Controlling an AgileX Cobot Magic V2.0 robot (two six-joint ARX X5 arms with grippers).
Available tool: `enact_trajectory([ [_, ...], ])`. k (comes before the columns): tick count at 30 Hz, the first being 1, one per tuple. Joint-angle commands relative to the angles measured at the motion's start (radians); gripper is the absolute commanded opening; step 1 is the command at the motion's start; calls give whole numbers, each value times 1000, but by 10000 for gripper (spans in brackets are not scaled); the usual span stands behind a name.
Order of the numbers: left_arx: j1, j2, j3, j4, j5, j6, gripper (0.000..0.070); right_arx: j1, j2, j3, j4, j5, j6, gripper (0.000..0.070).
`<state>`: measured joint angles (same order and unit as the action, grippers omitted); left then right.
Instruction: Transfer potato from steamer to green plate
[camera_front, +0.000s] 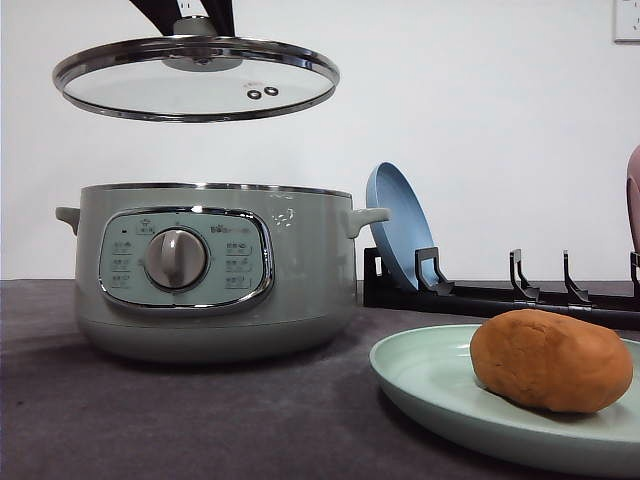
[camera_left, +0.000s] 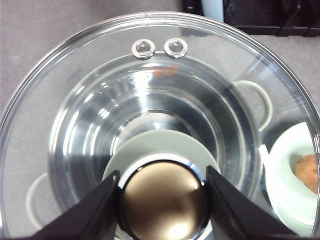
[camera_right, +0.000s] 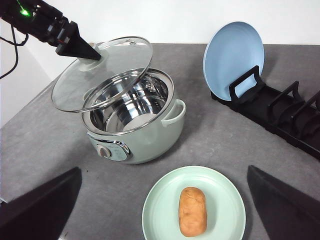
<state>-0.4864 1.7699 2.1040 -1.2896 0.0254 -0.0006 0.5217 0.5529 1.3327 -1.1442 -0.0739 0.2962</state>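
The left pincer is clenched on the knob of the glass lid, one dark finger pressed on each side of it. It holds the lid in the air above the steamer, well clear of the rim and roughly level in the front view. The right wrist view shows the lid hanging slightly toward the steamer's back-left side, so much of the pot mouth is open from above.

The right pincer is spread wide, its two dark fingers far apart and touching nothing. It hangs above the green plate.

The potato lies on the green plate, near the middle and lengthwise across it. The plate sits flat on the grey desk, just in front of the steamer and to its right, with a strip of bare desk between them.

Inside, the steamer's shiny metal bowl holds no food that can be seen.

Behind the plate, a black rack runs along the back right of the desk. A blue plate stands upright in its slot nearest the steamer, a pink one at its far right end, and the slots between are open.

Counted: one steamer, one lid, one potato, three plates, one rack.
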Motion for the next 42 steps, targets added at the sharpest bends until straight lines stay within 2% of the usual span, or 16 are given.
enact_trajectory([
  [1,-10,-1,30,32,0,1,9,6,6,17,7,3,8,700],
  [19,-15,56,-26,48,1,10,10,6,6,17,6,3,11,700],
  [42,-14,158,-26,68,0,16,10,6,6,17,6,4,10,700],
])
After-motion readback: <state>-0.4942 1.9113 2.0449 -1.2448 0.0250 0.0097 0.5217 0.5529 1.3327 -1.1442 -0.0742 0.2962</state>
